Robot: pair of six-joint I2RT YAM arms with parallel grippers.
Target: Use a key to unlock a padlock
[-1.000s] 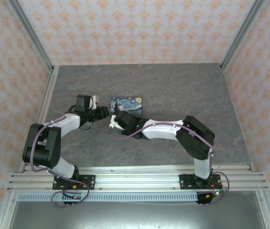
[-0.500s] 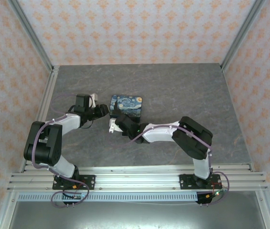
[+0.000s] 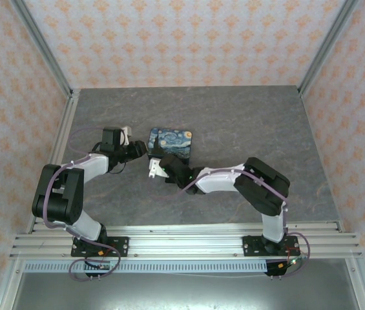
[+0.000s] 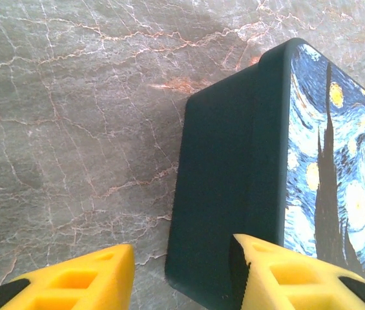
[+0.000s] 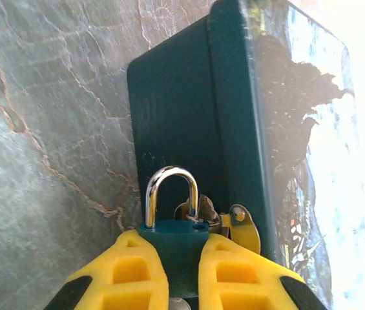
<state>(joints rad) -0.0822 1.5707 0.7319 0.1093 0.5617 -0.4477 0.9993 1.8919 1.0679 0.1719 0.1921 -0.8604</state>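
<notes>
- Right fingers (image 5: 125, 274) clamp the padlock (image 5: 172, 245) by its teal body; the shackle (image 5: 169, 187) juts ahead of them, close against the tin (image 5: 182, 116).
- Left fingers (image 4: 79, 281) apart, astride the tin's corner.
- Likely light, rigid, slick: hold the flat body faces.

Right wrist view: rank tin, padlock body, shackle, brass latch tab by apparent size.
1. tin: largest by far.
2. padlock body and shackle: look about alike. The right gripper covers part of the body, so I won't rank them.
3. brass latch tab: smallest.
</notes>
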